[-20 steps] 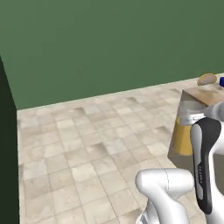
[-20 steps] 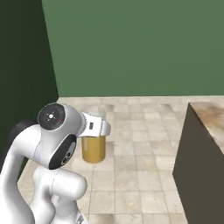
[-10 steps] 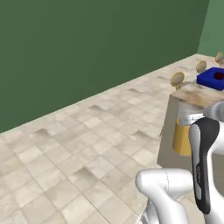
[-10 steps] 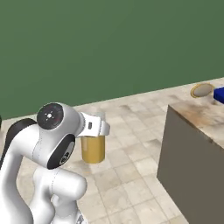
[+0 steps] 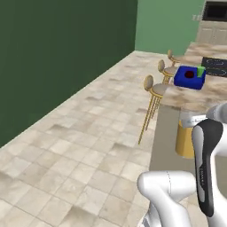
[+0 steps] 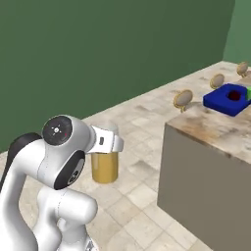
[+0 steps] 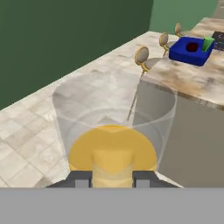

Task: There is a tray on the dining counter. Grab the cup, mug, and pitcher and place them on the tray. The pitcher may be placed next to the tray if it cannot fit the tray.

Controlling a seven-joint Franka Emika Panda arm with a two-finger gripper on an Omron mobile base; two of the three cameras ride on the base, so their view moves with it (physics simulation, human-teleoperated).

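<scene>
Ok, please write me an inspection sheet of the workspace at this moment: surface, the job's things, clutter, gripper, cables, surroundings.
Surface: the dining counter, marbled stone top, a black cooktop inset further along.
Job's things: the blue tray sits on the counter; the dark red mug and the green cup are already on it. The pitcher, clear with yellow-orange content, is held upright, off the counter.
Clutter: nothing seen.
Gripper: the gripper is shut on the pitcher, its fingertips on either side of the upper part.
Cables: nothing seen.
Surroundings: three stools along the counter's side, tiled floor, dark green wall.
</scene>
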